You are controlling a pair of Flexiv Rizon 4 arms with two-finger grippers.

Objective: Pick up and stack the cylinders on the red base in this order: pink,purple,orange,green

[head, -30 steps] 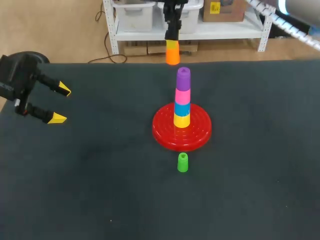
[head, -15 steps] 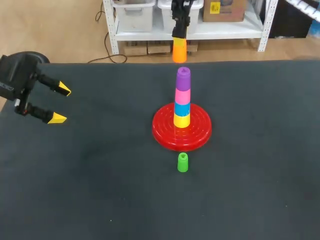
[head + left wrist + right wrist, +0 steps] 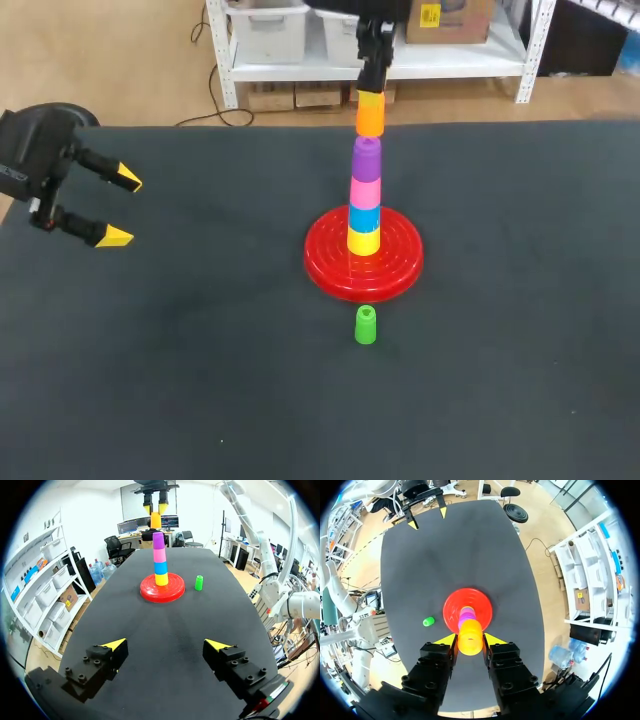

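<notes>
Gripping the orange cylinder (image 3: 370,113) between its two fingers, the right end effector (image 3: 372,82) hangs over the far middle of the table (image 3: 200,380) in the head view. The orange cylinder sits directly above the purple cylinder (image 3: 366,160); whether the two touch cannot be told. Below the purple one come the pink cylinder (image 3: 365,190), a blue cylinder (image 3: 364,217) and a yellow cylinder (image 3: 363,241), all upright in one column on the red base (image 3: 325,268). The green cylinder (image 3: 366,325) stands alone on the table just in front of the base, apart from its rim. The left end effector (image 3: 120,207) is off at the table's left edge, fingers spread wide with nothing between them.

In the left wrist view, its own yellow tips stand far apart over bare table. Well ahead of them are the red base and its column, with the orange cylinder at the top pinched by the right end effector. The green cylinder stands beside the base.

In the right wrist view, the orange cylinder fills the gap between the yellow tips, both fingers against it. The column and red base lie straight beneath, the green cylinder to one side.
</notes>
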